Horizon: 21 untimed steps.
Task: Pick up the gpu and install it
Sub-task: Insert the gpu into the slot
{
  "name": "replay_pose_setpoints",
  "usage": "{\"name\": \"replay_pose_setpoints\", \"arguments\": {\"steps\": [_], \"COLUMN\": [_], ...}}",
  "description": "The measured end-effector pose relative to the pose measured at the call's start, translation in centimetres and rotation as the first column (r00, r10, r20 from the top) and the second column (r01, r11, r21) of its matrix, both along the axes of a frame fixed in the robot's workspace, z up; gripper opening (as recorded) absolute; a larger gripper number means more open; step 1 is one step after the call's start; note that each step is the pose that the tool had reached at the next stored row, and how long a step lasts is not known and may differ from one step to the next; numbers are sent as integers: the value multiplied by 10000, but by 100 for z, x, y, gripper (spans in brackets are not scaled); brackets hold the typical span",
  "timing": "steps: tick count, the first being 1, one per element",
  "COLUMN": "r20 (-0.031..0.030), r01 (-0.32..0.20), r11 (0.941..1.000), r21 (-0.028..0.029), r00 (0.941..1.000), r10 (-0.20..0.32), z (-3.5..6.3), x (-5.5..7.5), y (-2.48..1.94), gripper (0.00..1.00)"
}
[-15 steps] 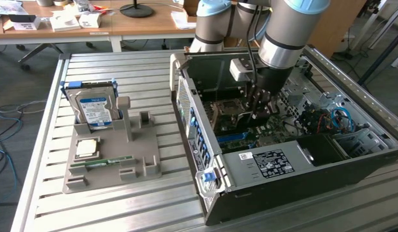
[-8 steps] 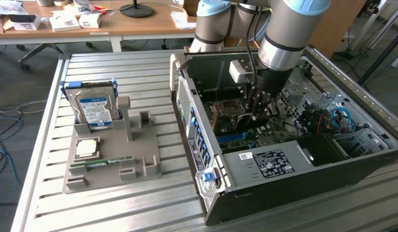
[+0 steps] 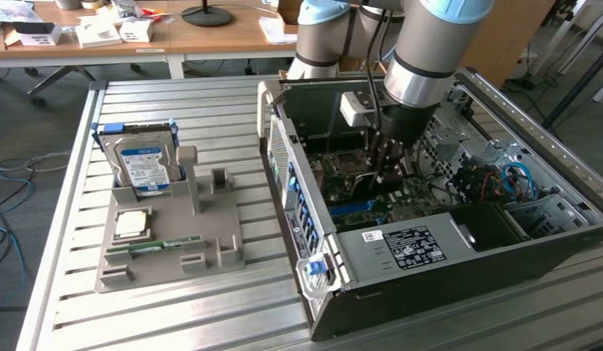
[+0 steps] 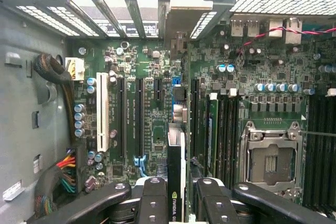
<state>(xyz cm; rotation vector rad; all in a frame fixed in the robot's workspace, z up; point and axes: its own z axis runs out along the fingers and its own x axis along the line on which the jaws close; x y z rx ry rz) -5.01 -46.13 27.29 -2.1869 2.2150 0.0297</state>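
- The end effector (image 4: 176, 205) is narrowed onto the gpu (image 4: 176, 166), one finger (image 4: 154, 199) on each side of the card.
- The gpu is seen edge-on, standing over the motherboard (image 4: 147, 103) among its long slots; whether it touches a slot cannot be told.
- The arm reaches down into the open computer case (image 3: 429, 252).
- A hard drive (image 3: 145, 168) stands in a grey holder (image 3: 175, 252) on the counter (image 3: 165, 314), well apart from the case.

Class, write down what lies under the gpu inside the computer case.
Under the gpu, clamped by the gripper, lies the green motherboard with its long black slots. The part directly beneath the card's edge is covered.
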Motion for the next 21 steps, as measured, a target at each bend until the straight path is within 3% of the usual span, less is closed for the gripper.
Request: {"name": "replay_pose_setpoints", "arguments": {"steps": [21], "r20": [1], "r01": [-1], "r11": [10000], "r21": [0], "r00": [10000], "r10": [1], "z": [-25], "x": [-72], "y": [-13], "gripper": [26]}}
